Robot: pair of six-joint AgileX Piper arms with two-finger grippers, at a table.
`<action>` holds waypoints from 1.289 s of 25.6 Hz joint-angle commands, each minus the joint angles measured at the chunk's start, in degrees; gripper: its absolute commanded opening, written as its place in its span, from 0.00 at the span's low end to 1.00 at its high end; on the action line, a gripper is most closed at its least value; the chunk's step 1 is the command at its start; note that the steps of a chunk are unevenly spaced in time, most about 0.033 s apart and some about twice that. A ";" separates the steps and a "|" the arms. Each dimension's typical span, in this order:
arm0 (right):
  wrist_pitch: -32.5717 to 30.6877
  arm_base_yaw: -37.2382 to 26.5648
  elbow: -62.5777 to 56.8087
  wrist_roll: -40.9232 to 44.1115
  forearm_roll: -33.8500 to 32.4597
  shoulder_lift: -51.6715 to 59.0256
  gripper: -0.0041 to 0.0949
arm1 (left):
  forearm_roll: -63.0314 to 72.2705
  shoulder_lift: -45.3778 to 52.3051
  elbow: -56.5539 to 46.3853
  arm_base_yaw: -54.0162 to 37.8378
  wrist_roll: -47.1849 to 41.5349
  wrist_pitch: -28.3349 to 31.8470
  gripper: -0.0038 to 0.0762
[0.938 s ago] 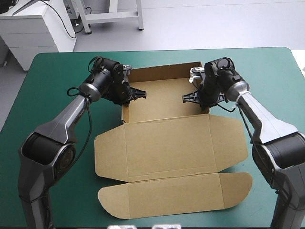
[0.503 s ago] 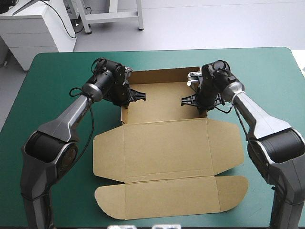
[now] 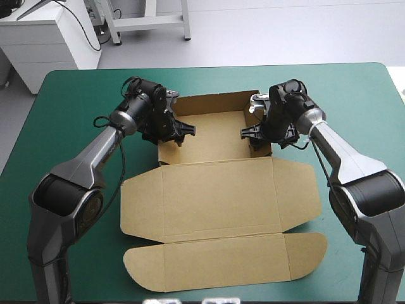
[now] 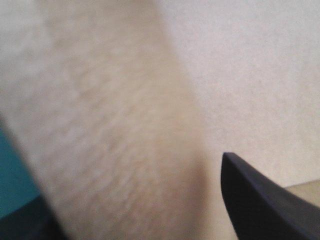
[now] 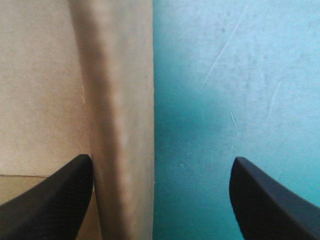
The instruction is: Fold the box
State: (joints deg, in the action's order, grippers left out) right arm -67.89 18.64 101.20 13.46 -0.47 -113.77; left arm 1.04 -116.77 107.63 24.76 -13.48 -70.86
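left claw (image 3: pixel 185 131) wide open, straddling the box's (image 3: pixel 215 190) raised left wall (image 4: pixel 115 125). right claw (image 5: pixel 162 159) wide open astride the right wall (image 5: pixel 120 100), its inner finger just beside the board. box mid-table (image 3: pixel 76 95), lid (image 3: pixel 221 259) flat toward the near edge, teal-green cover open on either side.

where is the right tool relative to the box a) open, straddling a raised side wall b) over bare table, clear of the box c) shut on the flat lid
a: the right tool stands open with a raised wall of the box between its fingers, one inside the tray, the other over the teal-green cover.
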 commanded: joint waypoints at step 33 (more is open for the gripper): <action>-3.02 -0.05 10.63 -4.08 -1.03 4.88 0.77 | -0.73 45.40 -13.65 0.39 12.05 1.93 0.04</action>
State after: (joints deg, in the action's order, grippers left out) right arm -71.24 18.70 110.90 9.98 -1.84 -110.59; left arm 0.00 -79.27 99.25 24.96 -1.91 -70.91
